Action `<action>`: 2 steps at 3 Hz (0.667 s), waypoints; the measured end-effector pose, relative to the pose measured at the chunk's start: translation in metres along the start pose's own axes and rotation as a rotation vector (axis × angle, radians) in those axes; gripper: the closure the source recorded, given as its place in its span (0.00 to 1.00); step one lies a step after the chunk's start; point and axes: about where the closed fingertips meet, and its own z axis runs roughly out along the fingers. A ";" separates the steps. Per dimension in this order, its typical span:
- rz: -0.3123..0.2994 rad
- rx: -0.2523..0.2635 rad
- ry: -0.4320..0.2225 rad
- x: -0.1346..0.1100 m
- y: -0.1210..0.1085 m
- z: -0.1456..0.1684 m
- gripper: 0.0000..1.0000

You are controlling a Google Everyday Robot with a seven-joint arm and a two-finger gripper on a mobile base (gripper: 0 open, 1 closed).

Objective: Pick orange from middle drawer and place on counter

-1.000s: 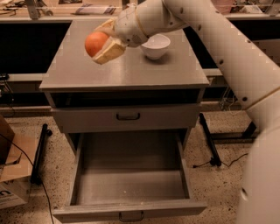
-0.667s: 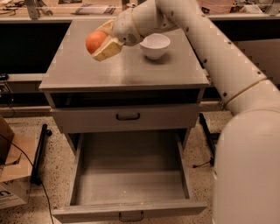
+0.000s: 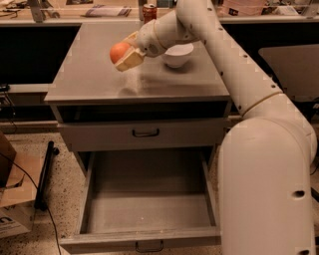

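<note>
My gripper [image 3: 124, 54] is opening around the orange [image 3: 118, 51], a small round orange fruit. The fruit is a little above the left-middle of the counter [image 3: 94, 74], the flat grey top of the cabinet. The cream fingers [image 3: 130, 58] reach around the orange from the right and from below. The middle drawer [image 3: 149, 206] is pulled fully out at the bottom of the view, and its shallow grey tray is empty. My white arm reaches in from the right foreground over the cabinet.
A white bowl [image 3: 178, 54] stands on the counter just right of the gripper. A red-orange drink can [image 3: 149, 12] stands at the back. A closed drawer front [image 3: 145, 132] sits above the open one. A cardboard box [image 3: 11, 204] and a black bar [image 3: 45, 174] are on the floor at left.
The gripper with the orange has shifted slightly right and down over the counter. My arm's body now fills more of the right foreground.
</note>
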 end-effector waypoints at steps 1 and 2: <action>0.061 0.020 0.016 0.024 -0.011 0.005 0.52; 0.107 0.018 0.039 0.041 -0.013 0.012 0.21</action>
